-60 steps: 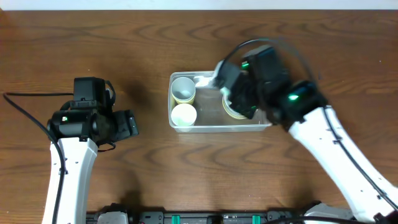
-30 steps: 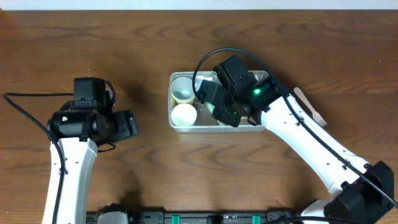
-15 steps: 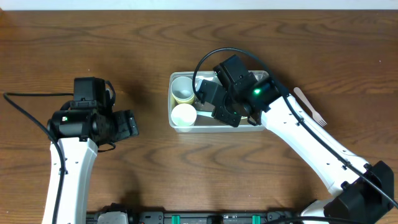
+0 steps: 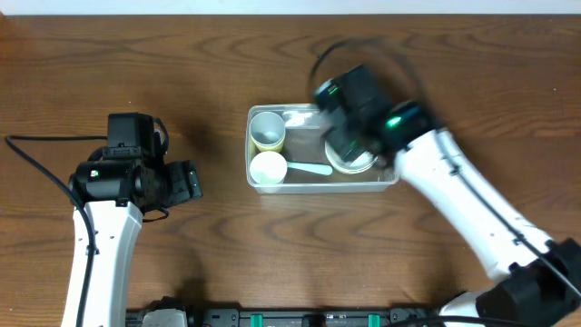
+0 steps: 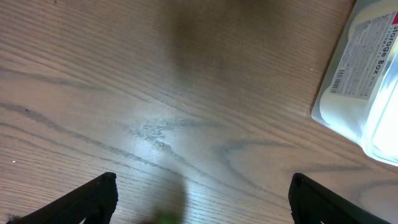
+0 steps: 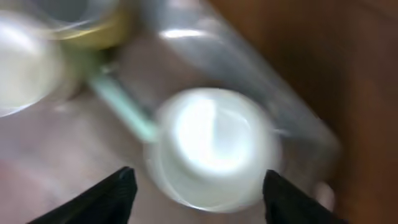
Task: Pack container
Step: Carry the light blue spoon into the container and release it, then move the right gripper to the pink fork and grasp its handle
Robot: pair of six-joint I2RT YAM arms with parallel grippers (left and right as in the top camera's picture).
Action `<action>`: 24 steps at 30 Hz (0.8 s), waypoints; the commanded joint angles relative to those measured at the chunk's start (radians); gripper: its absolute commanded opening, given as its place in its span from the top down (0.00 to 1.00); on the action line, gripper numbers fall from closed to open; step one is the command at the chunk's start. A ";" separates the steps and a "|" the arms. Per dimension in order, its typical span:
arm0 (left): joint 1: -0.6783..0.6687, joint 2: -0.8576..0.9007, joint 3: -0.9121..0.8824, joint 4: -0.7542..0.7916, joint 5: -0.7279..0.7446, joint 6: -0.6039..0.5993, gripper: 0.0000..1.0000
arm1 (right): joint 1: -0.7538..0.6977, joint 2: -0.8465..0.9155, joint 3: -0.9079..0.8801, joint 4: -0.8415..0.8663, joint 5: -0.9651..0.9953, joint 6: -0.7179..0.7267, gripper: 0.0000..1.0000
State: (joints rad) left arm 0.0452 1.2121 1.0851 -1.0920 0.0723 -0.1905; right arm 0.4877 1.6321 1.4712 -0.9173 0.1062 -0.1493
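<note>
While the right gripper [image 6: 198, 175] is hovering spread and empty over a bowl [image 6: 214, 140] in the container [image 4: 300, 186], left gripper [image 5: 202, 180] idling spread, the drop-off is probably needing a lift clear.

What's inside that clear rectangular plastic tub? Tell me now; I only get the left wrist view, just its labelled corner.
Observer: A white round cup and a second white cup stand at the tub's end nearer the left arm.
Operator: Report the rest.
Observer: A pale green plastic spoon lies mid-tub, beside a yellow-rimmed round bowl.
Operator: Give me the right gripper.
Observer: The right gripper hangs open and empty above the tub.
</note>
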 commanded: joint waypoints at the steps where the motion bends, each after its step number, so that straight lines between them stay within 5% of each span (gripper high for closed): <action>1: 0.005 0.004 0.000 -0.002 -0.001 -0.013 0.12 | -0.177 -0.068 0.104 -0.018 0.094 0.119 0.28; 12: 0.005 0.004 0.000 -0.002 -0.001 -0.013 0.12 | -0.718 0.010 0.127 -0.104 -0.105 -0.299 0.18; 24: 0.005 0.004 0.000 -0.002 0.000 -0.013 0.12 | -0.771 0.212 -0.031 -0.034 -0.268 -0.548 0.18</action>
State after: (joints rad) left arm 0.0452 1.2121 1.0851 -1.0920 0.0723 -0.1909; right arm -0.2893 1.7996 1.4666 -0.9596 -0.1204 -0.6254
